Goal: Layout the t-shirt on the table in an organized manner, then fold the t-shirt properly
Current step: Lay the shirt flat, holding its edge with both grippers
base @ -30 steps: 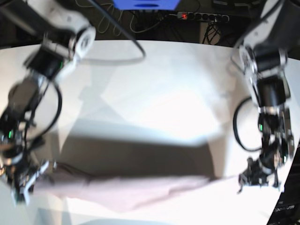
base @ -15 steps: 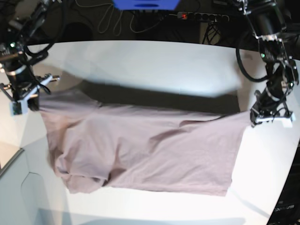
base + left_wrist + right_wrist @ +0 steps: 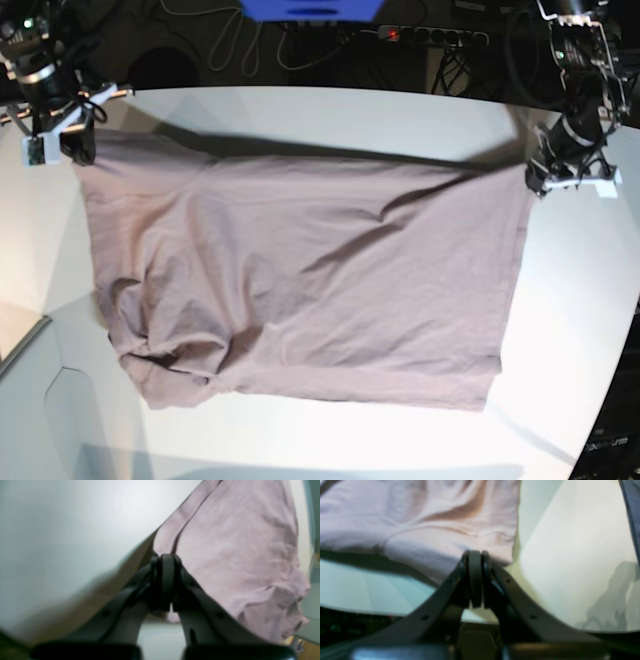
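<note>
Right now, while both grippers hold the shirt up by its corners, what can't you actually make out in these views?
- The t-shirt: collar and sleeves, base view, lost in bunched folds at lower left.
- Left gripper: how much cloth it pinches, left wrist view, blurred, hidden by its own fingers.
- Right gripper: the same, right wrist view.
- The table: its near edge, cut off by the base view's frame.

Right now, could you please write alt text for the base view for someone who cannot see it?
A mauve t-shirt lies spread across a white table, its far edge pinched at both corners: the right gripper at the view's left, the left gripper at the view's right. The lower left part is bunched and wrinkled; cables lie behind the table.
</note>
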`<state>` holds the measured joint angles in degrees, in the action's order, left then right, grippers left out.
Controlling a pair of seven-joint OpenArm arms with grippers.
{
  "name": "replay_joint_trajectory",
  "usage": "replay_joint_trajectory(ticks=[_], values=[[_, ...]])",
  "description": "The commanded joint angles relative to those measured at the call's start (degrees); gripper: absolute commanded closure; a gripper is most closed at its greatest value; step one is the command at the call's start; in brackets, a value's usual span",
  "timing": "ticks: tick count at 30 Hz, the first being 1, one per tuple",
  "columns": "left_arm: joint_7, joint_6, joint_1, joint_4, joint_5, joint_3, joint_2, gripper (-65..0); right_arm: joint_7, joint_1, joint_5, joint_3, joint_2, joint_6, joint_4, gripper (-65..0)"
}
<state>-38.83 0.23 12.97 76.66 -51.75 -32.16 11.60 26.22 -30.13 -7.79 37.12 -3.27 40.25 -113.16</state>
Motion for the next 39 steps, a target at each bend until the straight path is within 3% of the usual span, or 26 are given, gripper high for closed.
replay_joint_trajectory(ticks=[1, 6, 16, 21, 26, 39], values=[[0.9, -0.1, 0.2, 1.2, -1.2, -0.4, 0.9, -0.4, -2.9, -0.9, -0.6, 0.4, -0.5, -0.2, -1.2, 0.0], [0.8, -0.2, 2.4, 1.2, -1.3, -3.8, 0.9, -0.4, -6.7, -4.1, -0.6, 0.4, -1.3, -0.2, -1.1, 0.0], [0.8, -0.2, 4.6, 1.2, -1.3, -7.2, 0.8, -0.4, -6.7, -5.3, -0.4, 1.3, -2.9, -0.2, -1.1, 0.0], [0.8, -0.2, 5.5, 1.2, -1.3, -7.3, 0.8, -0.4, -8.2, -4.7, -0.5, 3.9, -5.7, -0.2, -1.3, 0.0], [0.8, -0.2, 5.6, 1.2, -1.3, -7.4, 0.9, -0.4, -13.2, -5.8, -0.6, 5.6, -5.7, -0.2, -1.2, 0.0], [0.8, -0.2, 1.1, 1.2, -1.3, -7.3, 0.9, -0.4, -13.1, -5.5, -0.3, 4.8, -5.7, -0.2, -0.6, 0.0]])
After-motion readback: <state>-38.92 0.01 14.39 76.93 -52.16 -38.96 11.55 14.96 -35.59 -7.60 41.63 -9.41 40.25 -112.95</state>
